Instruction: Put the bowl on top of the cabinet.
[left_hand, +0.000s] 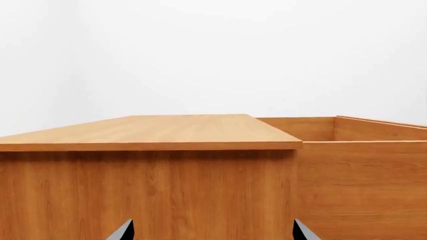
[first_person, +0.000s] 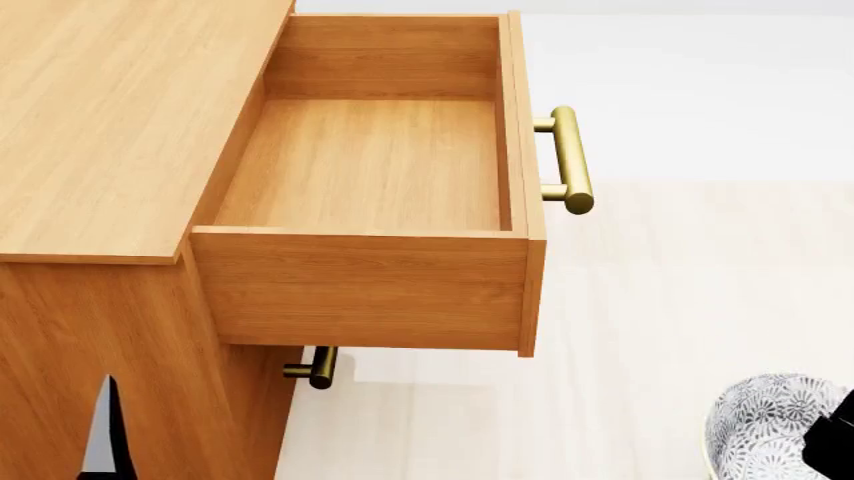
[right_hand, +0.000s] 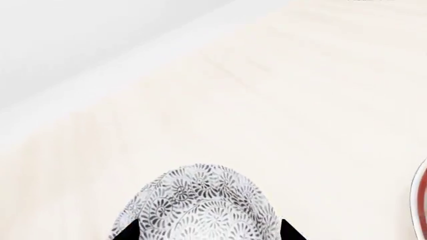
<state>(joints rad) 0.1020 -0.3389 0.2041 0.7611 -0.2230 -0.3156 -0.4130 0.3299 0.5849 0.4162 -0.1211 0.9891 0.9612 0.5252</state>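
The bowl (first_person: 771, 425), white with a dense dark floral pattern, stands low at the right, on the pale floor and well to the right of the cabinet (first_person: 120, 120). My right gripper (right_hand: 210, 235) is open at the bowl (right_hand: 200, 205), not yet holding it. The cabinet's flat honey-brown top (left_hand: 153, 131) lies level ahead of my left gripper (left_hand: 213, 234), which is open and empty in front of the cabinet's side wall. Its top drawer (first_person: 387, 160) is pulled out and empty.
A brass bar handle (first_person: 571, 160) sticks out from the open drawer's front, and a second handle (first_person: 318, 368) shows below it. The edge of a white plate with red rings (right_hand: 421, 200) lies on the floor beside the bowl. White wall stands behind the cabinet.
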